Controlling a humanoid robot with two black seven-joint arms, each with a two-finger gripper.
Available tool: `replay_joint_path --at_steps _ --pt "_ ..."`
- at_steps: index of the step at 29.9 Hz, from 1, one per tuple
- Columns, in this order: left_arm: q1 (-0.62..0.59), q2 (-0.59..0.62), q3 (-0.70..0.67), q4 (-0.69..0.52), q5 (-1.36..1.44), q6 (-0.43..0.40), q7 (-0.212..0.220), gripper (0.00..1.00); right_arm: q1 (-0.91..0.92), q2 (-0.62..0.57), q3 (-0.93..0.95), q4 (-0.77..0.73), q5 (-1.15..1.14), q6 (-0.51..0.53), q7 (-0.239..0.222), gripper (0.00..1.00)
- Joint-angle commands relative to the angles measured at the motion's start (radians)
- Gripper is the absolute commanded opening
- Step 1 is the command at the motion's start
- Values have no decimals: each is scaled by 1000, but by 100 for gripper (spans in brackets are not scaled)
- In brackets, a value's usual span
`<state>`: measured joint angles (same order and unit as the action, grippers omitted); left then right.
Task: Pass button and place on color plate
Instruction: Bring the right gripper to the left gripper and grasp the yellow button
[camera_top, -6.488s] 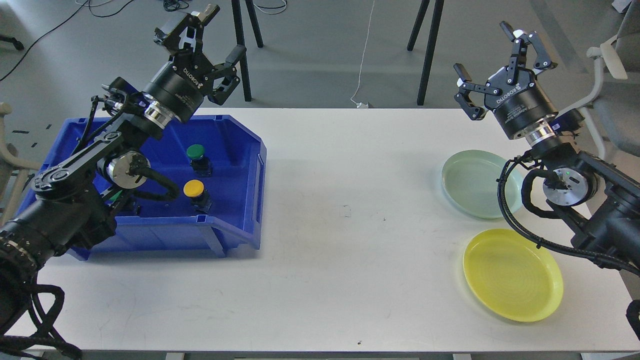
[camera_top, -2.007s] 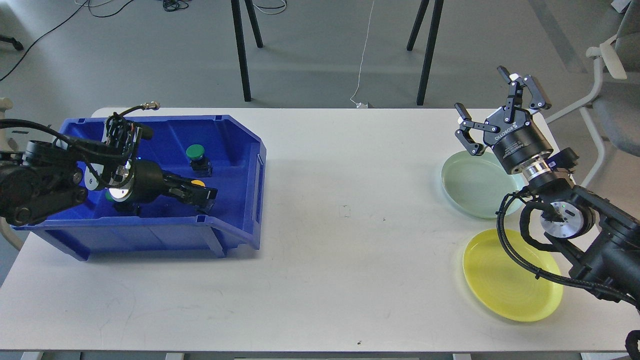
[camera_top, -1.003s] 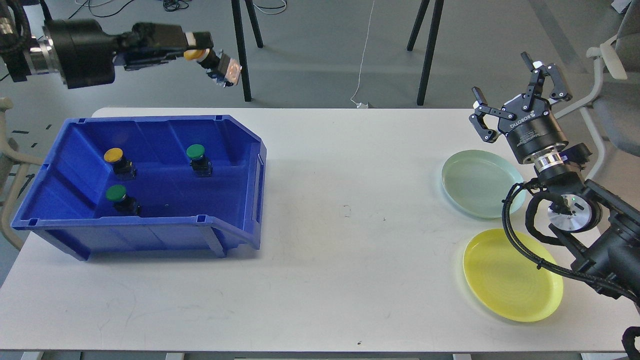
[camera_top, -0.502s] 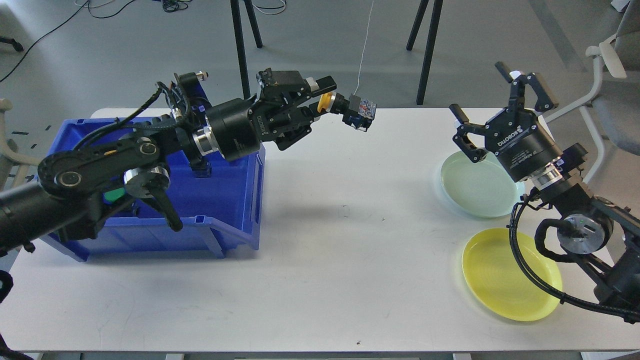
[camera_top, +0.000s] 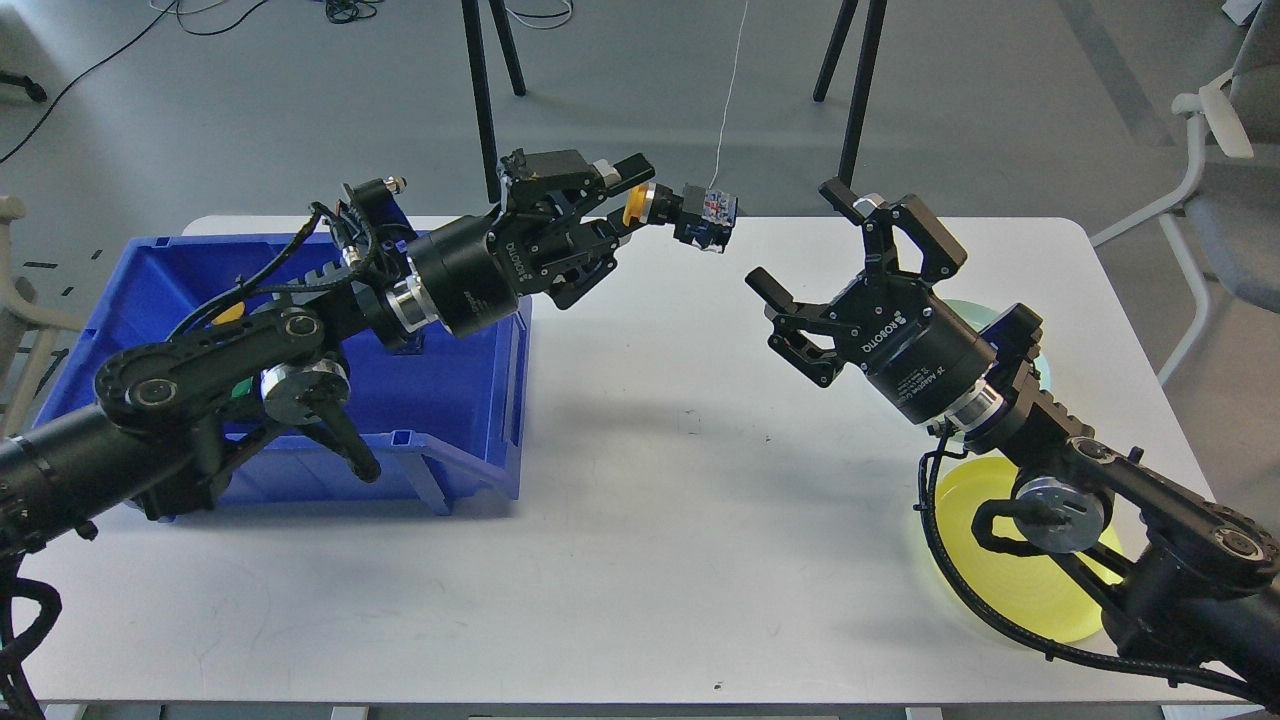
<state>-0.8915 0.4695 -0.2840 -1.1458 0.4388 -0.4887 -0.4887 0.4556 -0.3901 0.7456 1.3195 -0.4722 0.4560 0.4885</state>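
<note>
While the left gripper (camera_top: 628, 190) clamps the yellow button (camera_top: 660, 206) by its cap and holds it in the air above the table (camera_top: 640, 520), the right gripper (camera_top: 822, 262) sits just beside it, jaws spread and empty. Yellow plate (camera_top: 1030, 590) is partly hidden by the right arm; green plate (camera_top: 1000, 312) looks mostly covered. Bin (camera_top: 440, 400) on the left.
</note>
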Motion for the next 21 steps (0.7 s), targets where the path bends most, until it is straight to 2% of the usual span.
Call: replay_joint_path --at_steps 1,18,21 --pt "0 -2 -1 0 0 0 0 7 18 13 -35 -8 -2 -33 0 99" --pt "0 -2 -1 0 0 0 0 8 121 141 -87 -123 -8 -65 0 99" --pt "0 -2 -1 0 0 0 0 8 144 175 -120 -155 -2 -108 0 99"
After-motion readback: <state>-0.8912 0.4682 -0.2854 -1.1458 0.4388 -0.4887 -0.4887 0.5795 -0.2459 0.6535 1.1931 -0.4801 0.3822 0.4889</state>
